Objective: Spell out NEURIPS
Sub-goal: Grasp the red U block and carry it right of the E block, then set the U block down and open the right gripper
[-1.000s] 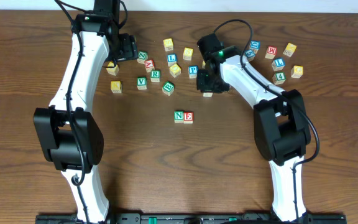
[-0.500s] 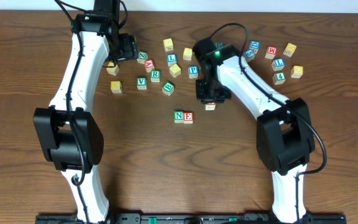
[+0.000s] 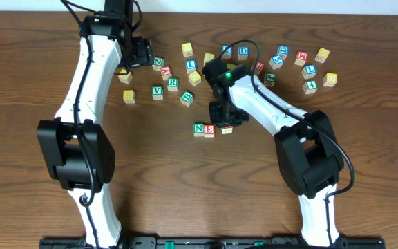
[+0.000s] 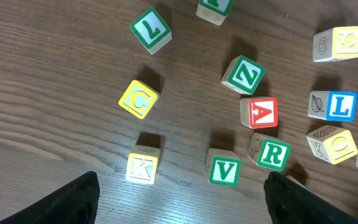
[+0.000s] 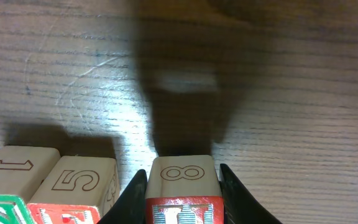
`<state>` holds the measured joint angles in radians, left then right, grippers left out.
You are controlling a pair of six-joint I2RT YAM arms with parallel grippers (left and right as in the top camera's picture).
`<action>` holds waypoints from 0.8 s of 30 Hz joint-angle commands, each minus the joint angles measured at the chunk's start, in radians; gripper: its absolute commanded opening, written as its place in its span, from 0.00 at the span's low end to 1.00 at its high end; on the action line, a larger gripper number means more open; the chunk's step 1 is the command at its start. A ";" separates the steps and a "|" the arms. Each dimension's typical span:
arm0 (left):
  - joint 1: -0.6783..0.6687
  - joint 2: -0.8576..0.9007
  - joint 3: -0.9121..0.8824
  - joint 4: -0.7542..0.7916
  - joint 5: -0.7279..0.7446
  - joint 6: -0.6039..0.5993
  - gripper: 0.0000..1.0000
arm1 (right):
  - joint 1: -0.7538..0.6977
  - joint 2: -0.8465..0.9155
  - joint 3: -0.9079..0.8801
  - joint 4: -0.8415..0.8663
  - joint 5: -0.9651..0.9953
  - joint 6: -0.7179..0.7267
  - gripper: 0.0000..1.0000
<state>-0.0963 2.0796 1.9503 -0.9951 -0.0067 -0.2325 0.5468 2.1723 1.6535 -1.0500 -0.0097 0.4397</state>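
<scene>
Right arm: rises from its base at the near edge, bends at the elbow on the right side of the table (image 3: 157,187), then reaches inward to the centre with the wrist pitched down over the row being laid out. Right gripper (image 5: 183,194): clenched on a light-wood cube (image 5: 183,174), one finger on each side face. The cube shows a digit 8 on the face turned to the wrist camera and a red-framed top face whose letter cannot be read. This held cube sits at the right end of the row, just beside the E cube (image 3: 209,129), with a finger between the two; the N cube (image 3: 199,128) touches the E cube on its left. Whether the held cube rests on the table cannot be told. Left arm: stretched from its base straight up the left side to the far edge, wrist angled toward the loose pile. Left gripper (image 4: 180,186): jaws spread wide with nothing between them, hanging above scattered cubes, among them the green R cube (image 4: 273,154) lying well apart from the row.
</scene>
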 commanded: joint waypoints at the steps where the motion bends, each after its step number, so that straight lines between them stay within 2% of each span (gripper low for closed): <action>1: 0.000 0.012 -0.011 -0.003 -0.016 -0.005 0.84 | 0.021 -0.019 -0.007 0.003 0.011 0.001 0.23; 13: 0.000 0.012 -0.011 -0.002 -0.016 -0.005 0.84 | 0.041 -0.019 -0.008 0.006 0.011 0.017 0.27; 21: 0.000 0.012 -0.011 -0.002 -0.016 -0.005 0.84 | 0.043 -0.019 -0.008 0.004 0.006 0.017 0.36; 24: 0.000 0.012 -0.011 -0.002 -0.016 -0.006 0.84 | 0.044 -0.019 -0.008 0.003 0.006 0.017 0.36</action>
<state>-0.0963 2.0796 1.9503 -0.9951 -0.0067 -0.2329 0.5781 2.1723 1.6524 -1.0470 -0.0074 0.4473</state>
